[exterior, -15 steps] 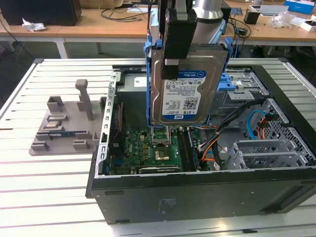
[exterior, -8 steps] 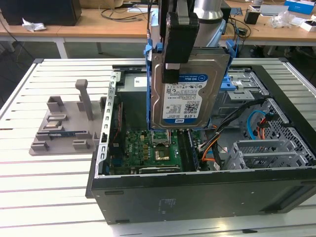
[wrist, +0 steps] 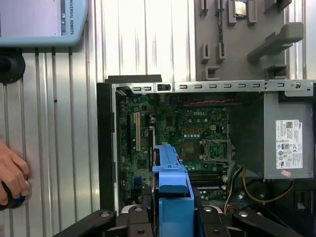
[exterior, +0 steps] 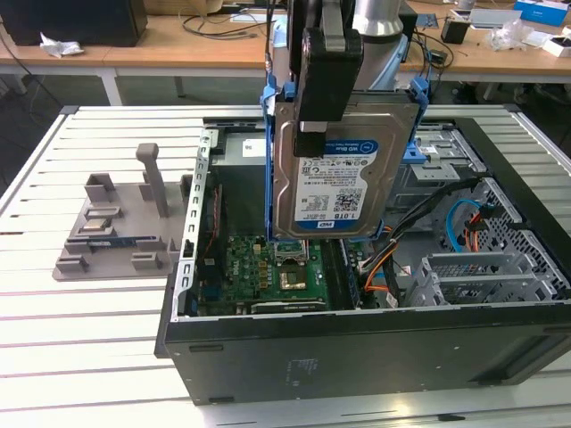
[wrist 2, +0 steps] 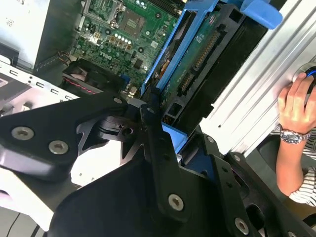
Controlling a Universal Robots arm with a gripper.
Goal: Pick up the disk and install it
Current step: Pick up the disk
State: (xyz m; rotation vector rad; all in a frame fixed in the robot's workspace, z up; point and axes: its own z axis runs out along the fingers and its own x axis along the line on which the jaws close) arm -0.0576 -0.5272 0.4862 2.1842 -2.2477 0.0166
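Noted disk (exterior: 335,169) pinched at top edge by hand (exterior: 317,111), hung upright just below hand, above open computer case (exterior: 357,357), over motherboard (exterior: 263,267), apart from case walls. Saw slatted desk (exterior: 89,321) around case.

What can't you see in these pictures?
- Exterior view: the disk hides the parts of the case behind it; the top edge cuts off the arm.
- First wrist view: the gripper covers the disk's held end; the picture's edge cuts off a hand.
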